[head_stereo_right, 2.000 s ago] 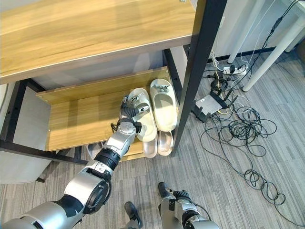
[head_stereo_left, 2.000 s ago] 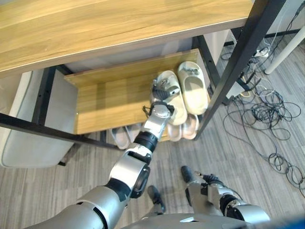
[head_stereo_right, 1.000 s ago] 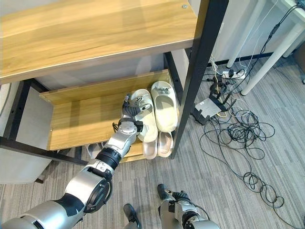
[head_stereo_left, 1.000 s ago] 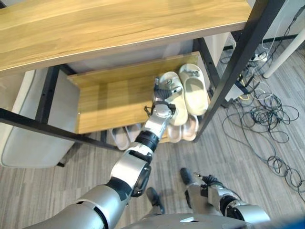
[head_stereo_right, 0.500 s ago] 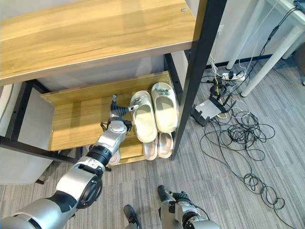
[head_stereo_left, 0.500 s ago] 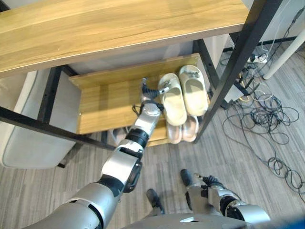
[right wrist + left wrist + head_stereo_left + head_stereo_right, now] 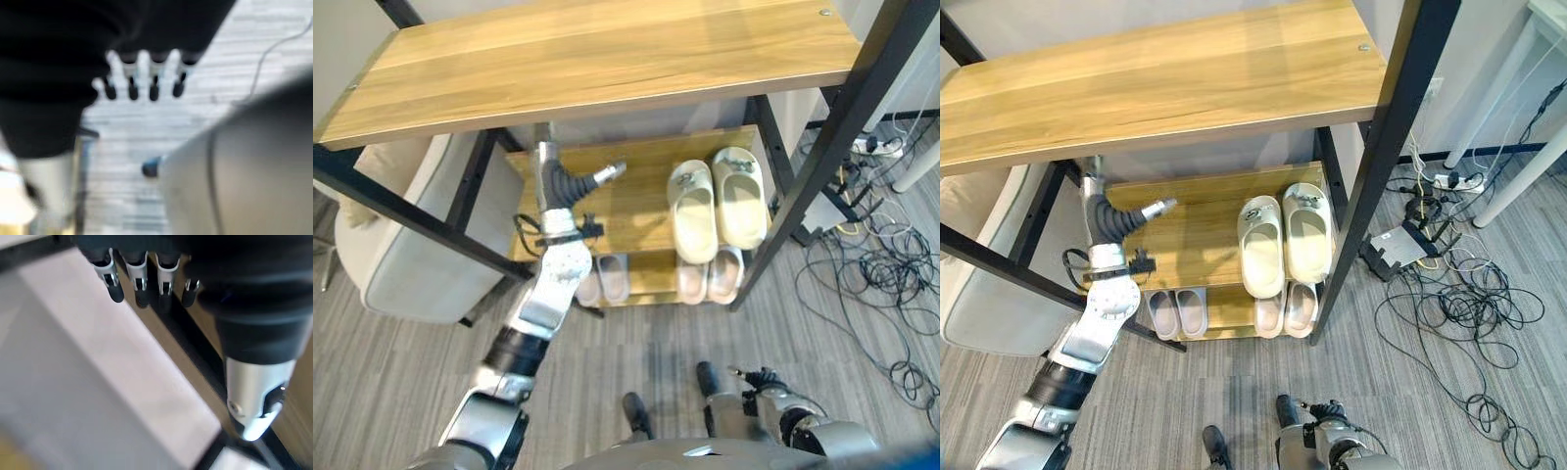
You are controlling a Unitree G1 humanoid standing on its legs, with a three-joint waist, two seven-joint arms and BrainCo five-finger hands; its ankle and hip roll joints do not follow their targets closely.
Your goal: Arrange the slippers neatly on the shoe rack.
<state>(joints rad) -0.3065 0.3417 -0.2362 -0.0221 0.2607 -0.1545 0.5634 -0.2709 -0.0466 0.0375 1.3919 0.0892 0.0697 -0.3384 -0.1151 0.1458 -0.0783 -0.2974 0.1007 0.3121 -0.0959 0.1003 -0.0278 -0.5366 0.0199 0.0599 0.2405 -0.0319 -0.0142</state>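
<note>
Cream slippers [image 7: 717,205] sit side by side at the right end of the shoe rack [image 7: 626,201] middle shelf, touching nothing. Left hand [image 7: 560,184], on them a moment ago, has pulled back leftward, fingers straight and empty; that pair looks placed. Right hand [image 7: 142,73] hangs low, fingers relaxed.

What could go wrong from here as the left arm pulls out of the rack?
The left hand is open and raised close under the top shelf beside the black frame bar, so lifting further could knock either. The cream slippers overhang the middle shelf front edge, so a bump to the rack might tip them onto the pink pair below.
</note>
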